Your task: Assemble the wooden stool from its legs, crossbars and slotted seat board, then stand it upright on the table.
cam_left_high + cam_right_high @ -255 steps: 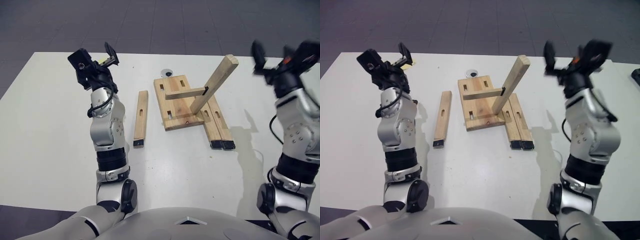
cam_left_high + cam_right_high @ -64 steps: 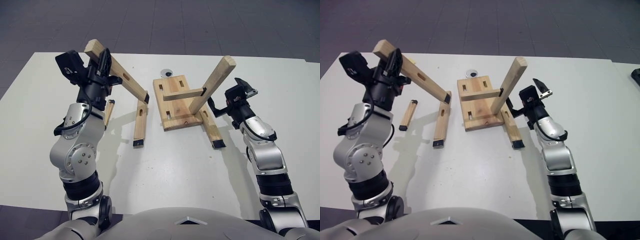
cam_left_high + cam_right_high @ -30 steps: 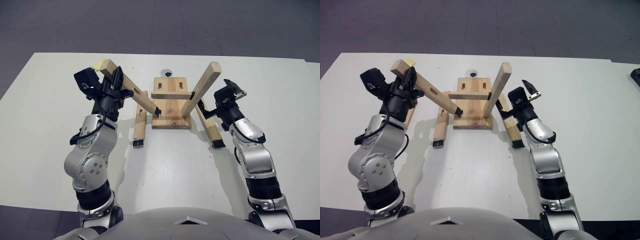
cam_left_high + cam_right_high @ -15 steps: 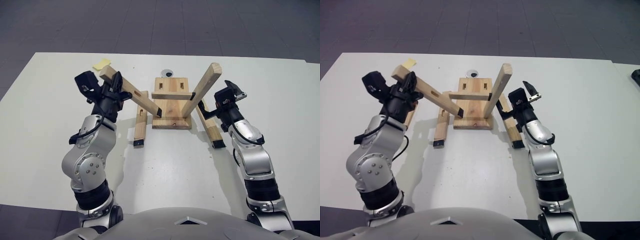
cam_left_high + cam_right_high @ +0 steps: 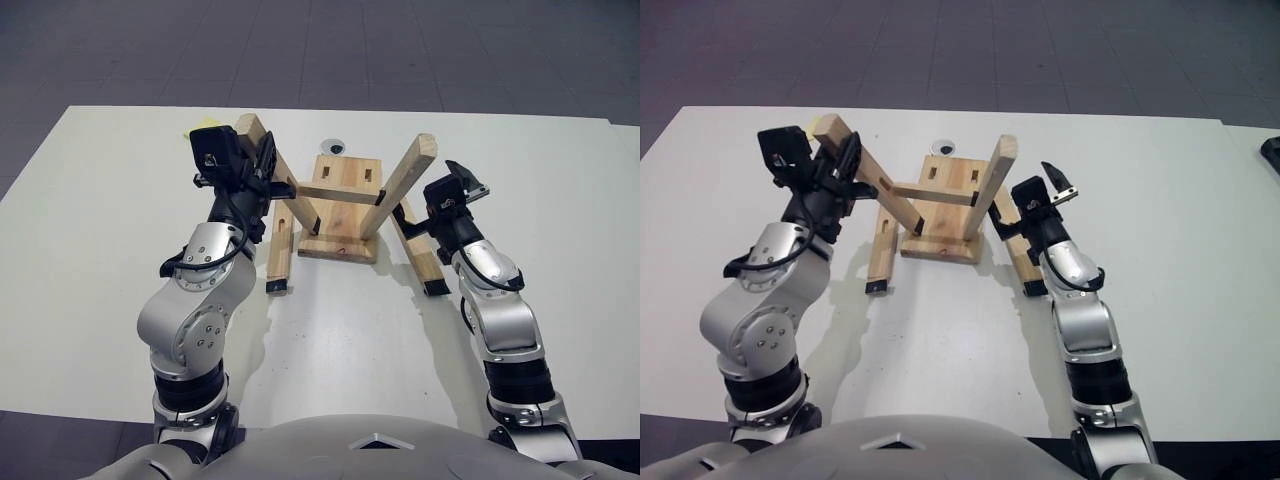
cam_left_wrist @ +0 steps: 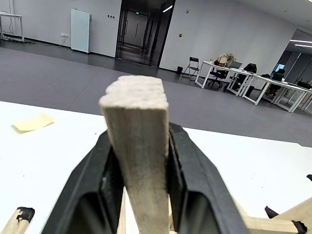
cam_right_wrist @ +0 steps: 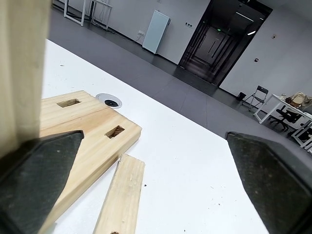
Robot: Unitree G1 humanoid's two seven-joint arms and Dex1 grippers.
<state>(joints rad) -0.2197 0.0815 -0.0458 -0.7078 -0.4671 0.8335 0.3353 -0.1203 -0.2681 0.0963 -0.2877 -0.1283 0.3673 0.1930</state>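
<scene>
Swinging inward, the left arm has carried its leg closer; half a second ago it hung wider and flatter. Now the left tool (image 5: 258, 168) is clamped tight on the tilted leg (image 5: 288, 195) near its top, lower end at the seat board's (image 5: 340, 218) left edge. A loose leg (image 5: 279, 258) lies flat on the table (image 5: 100, 200) underneath. The crossbar (image 5: 340, 193) juts left from the planted leg (image 5: 402, 183), which slants up from the board's right side. The right tool (image 7: 155, 141) has barely budged, its fingers spread wide and gripping nothing, one just beside the planted leg. Another flat leg (image 5: 426, 268) lies below it.
</scene>
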